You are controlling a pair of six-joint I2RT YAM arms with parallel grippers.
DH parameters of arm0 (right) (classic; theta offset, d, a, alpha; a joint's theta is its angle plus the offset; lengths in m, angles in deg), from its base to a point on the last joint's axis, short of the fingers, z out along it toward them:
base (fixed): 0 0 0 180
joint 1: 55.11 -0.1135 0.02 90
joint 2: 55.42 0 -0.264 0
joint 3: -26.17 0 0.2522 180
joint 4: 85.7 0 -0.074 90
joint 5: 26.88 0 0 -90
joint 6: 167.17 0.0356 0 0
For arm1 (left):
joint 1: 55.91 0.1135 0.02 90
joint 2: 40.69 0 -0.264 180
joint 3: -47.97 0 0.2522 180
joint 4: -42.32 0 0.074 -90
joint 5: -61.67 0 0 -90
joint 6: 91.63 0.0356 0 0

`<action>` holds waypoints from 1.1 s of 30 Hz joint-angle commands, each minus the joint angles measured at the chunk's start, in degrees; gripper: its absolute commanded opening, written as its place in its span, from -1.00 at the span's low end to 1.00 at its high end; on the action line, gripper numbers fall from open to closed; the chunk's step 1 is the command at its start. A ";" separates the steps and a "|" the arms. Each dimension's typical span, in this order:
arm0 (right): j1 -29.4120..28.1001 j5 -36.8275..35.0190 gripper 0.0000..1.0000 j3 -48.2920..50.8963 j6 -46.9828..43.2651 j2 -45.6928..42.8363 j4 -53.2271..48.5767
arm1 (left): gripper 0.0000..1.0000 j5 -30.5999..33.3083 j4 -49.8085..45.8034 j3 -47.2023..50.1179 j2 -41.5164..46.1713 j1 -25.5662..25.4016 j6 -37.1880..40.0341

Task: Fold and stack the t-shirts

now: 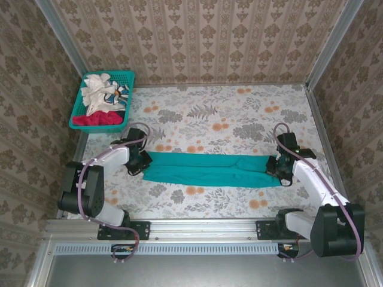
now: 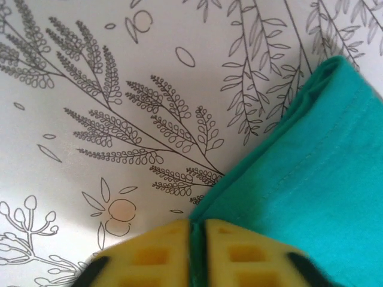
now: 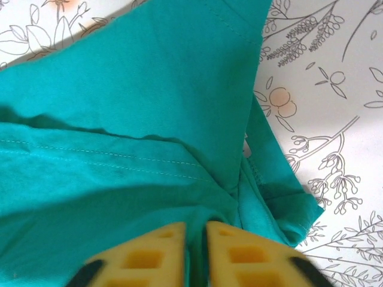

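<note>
Both tools grip cloth: the left gripper (image 1: 139, 160) and the right gripper (image 1: 278, 170) each pinch one end of the teal t-shirt (image 1: 209, 169). Their yellow waffle-moulded pads (image 2: 161, 257) are nearly together, with a sliver of fabric between. The shirt lies as a long, narrow folded band across the floral tablecloth (image 1: 209, 113); holding both ends probably serves to pull the fold straight. Its knit looks soft and matte, with stitched hems and layered edges. A red shirt (image 1: 96, 120) and a white shirt (image 1: 99, 89) lie crumpled in the mesh basket (image 1: 78, 104) at the far left.
</note>
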 commanded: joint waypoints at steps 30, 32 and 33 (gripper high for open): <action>-30.17 -11.18 -1.00 -19.81 2.73 25.56 5.34 | 1.00 2.07 2.98 -7.44 0.97 -13.85 2.17; -31.34 -10.96 -1.00 -20.42 1.05 25.01 5.62 | 1.00 1.75 3.27 -7.12 0.85 -13.52 2.17; -32.26 -11.11 -1.00 -20.90 0.10 24.95 5.50 | 1.00 1.57 3.32 -7.06 0.84 -13.32 2.16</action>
